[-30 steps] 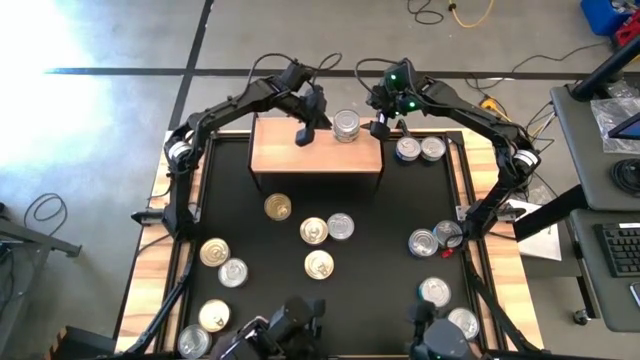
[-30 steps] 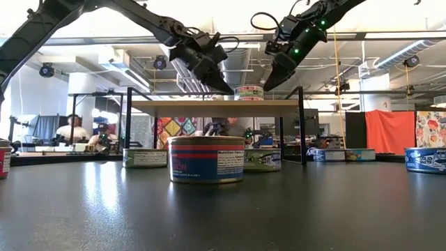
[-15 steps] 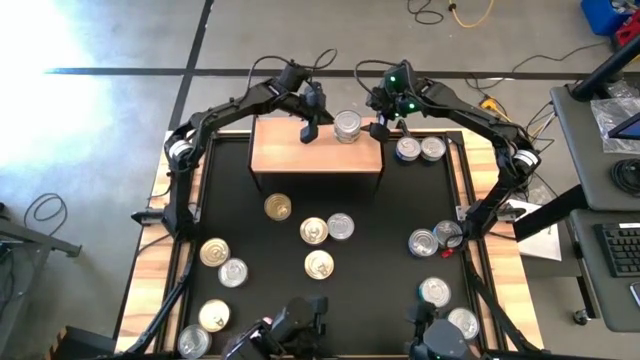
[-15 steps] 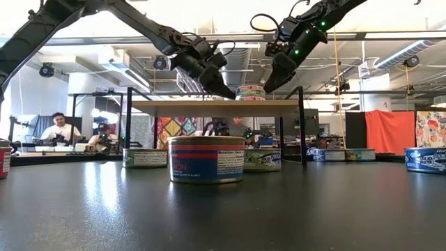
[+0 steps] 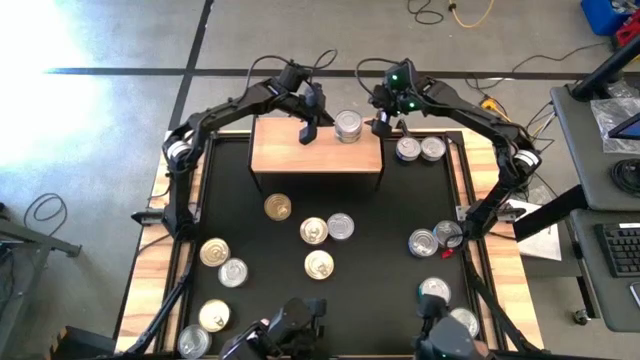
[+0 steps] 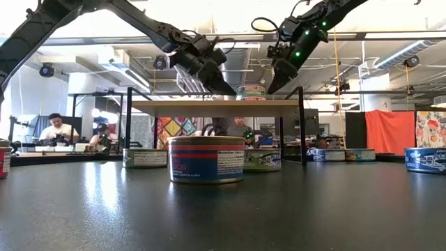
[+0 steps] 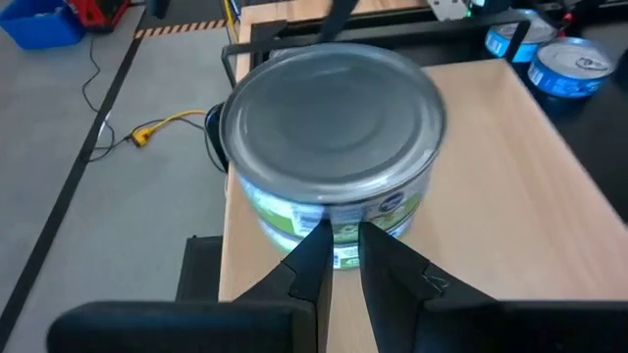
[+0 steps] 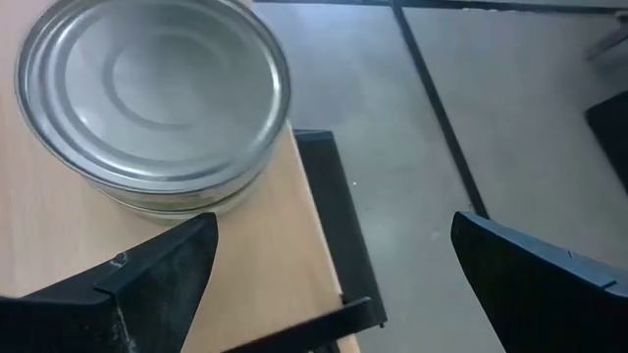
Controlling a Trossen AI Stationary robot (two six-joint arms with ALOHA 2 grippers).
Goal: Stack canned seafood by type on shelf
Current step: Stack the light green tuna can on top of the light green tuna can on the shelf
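The shelf (image 5: pixel 300 158), a light-wood board on dark legs, stands at the table's far side. A stack of two silver-lidded tins with green labels (image 5: pixel 347 125) sits on its far right part. My left gripper (image 5: pixel 305 132) is shut and slants down from the left. Its tips (image 7: pixel 340 235) stand at the stack's side wall (image 7: pixel 334 211). My right gripper (image 5: pixel 380 124) hovers open just right of the stack (image 8: pixel 152 98), with nothing between its fingers (image 8: pixel 157 275). Several more tins, silver-lidded (image 5: pixel 341 226) and gold-lidded (image 5: pixel 278 207), lie on the black table. My left gripper's shut fingertips (image 7: pixel 319 240) stand at the lower side wall of the stack (image 7: pixel 339 218), coming slanting down from the table's left. I cannot tell whether they touch it. The stack stands upright on the shelf.
Two silver tins (image 5: pixel 419 149) sit on the table right of the shelf. Others are grouped at the middle (image 5: pixel 319 265), near left (image 5: pixel 214 252) and near right (image 5: pixel 433 291). The shelf's left half (image 5: pixel 280 150) is bare. One tin (image 6: pixel 205 159) stands close to the low camera.
My left gripper has tipped a little, and its shut tips have edged slightly nearer the stack on the shelf.
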